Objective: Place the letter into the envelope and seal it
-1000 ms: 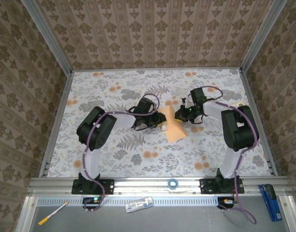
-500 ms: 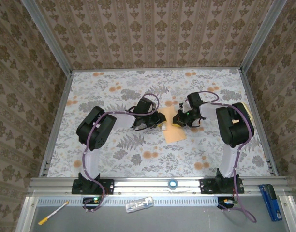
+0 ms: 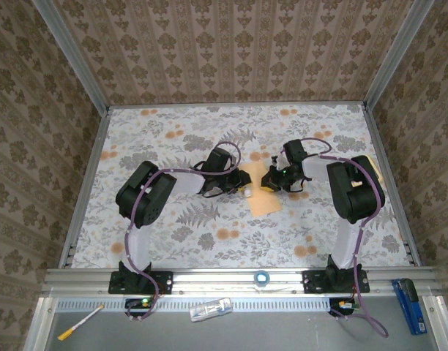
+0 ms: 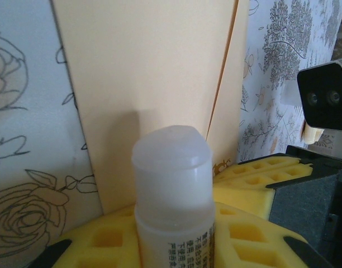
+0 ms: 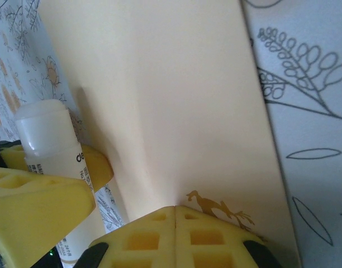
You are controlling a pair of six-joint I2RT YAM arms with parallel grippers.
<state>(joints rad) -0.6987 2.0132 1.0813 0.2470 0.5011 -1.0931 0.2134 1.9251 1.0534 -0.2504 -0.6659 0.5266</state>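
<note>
The tan envelope (image 3: 264, 199) lies flat on the floral cloth mid-table, filling much of the left wrist view (image 4: 160, 67) and the right wrist view (image 5: 176, 84). My left gripper (image 3: 241, 187) (image 4: 176, 220) stands at its left edge, shut on an upright white glue stick (image 4: 171, 184) (image 5: 45, 139) whose bare tip is close to the paper. My right gripper (image 3: 272, 178) (image 5: 175, 215) is shut, pads together, tips against the envelope's far right part. The letter is out of view.
A pale yellow calculator (image 3: 378, 171) lies behind the right arm near the right wall. On the front ledge sit a tape roll (image 3: 262, 278), a small bottle (image 3: 211, 309), a pen (image 3: 79, 322) and a blue tool (image 3: 408, 296). Patterned walls enclose the table.
The right arm folded in and its gripper slid slightly left and down onto the envelope. The envelope's raised upper part now lies flat. The left arm held still.
</note>
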